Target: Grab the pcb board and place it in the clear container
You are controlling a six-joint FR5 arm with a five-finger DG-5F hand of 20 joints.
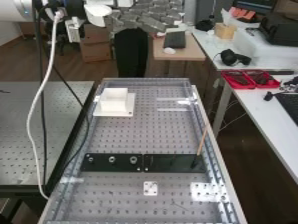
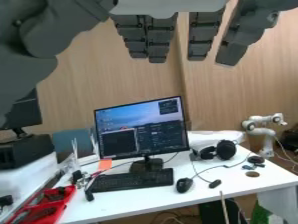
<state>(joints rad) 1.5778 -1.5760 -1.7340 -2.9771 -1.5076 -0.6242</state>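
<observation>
1. A small white square board with dark dots (image 1: 150, 188), seemingly the PCB, lies flat midway between the worktop's long edges.
2. A see-through container with pale edges (image 1: 173, 109), faintly visible, sits near the worktop's far right corner.

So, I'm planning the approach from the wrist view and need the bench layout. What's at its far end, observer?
Observer: A white block on a white plate, toward the high view's left.
Operator: And closer to that camera?
Observer: Two dark plates, laid end to end across the bench.
Operator: Anything on the left one?
Observer: Three round pieces, in a row.
</observation>
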